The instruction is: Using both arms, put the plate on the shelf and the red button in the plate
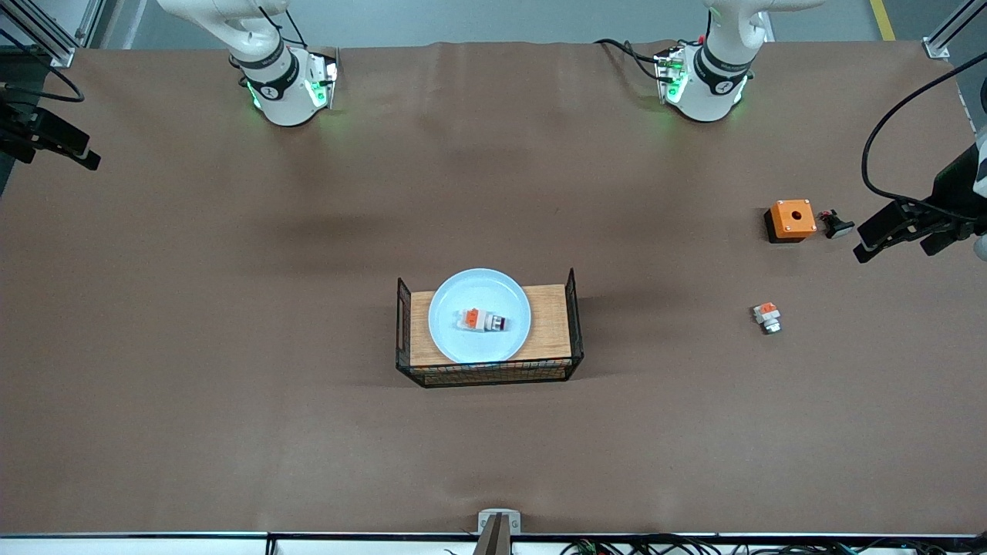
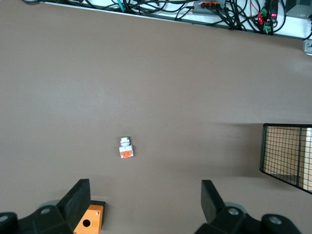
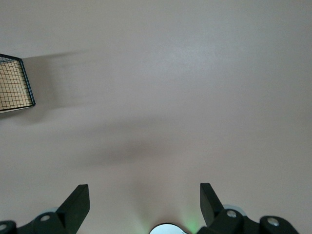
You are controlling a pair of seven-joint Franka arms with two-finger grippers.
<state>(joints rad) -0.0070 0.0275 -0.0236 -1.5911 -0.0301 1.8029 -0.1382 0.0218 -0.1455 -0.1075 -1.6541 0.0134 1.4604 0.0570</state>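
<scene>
The pale blue plate [image 1: 480, 287] lies on a wooden board inside a low black wire basket [image 1: 572, 308] at the middle of the table. The red button [image 1: 482, 320], white with an orange block and a dark red cap, lies on its side in the plate. My left gripper [image 1: 870, 240] [image 2: 145, 195] hangs open and empty at the left arm's end of the table, over the orange box. My right gripper [image 1: 86, 154] [image 3: 145, 195] hangs open and empty over bare table at the right arm's end. The plate's edge shows in the left wrist view; the red button is out of both wrist views.
An orange box with a hole [image 1: 790, 219] [image 2: 87, 222] and a small dark part [image 1: 836, 224] sit toward the left arm's end. A white-and-orange module with a silvery cap [image 1: 767, 317] [image 2: 126, 148] lies nearer the front camera. The basket's mesh wall [image 2: 287, 156] [image 3: 14, 83] shows in both wrist views.
</scene>
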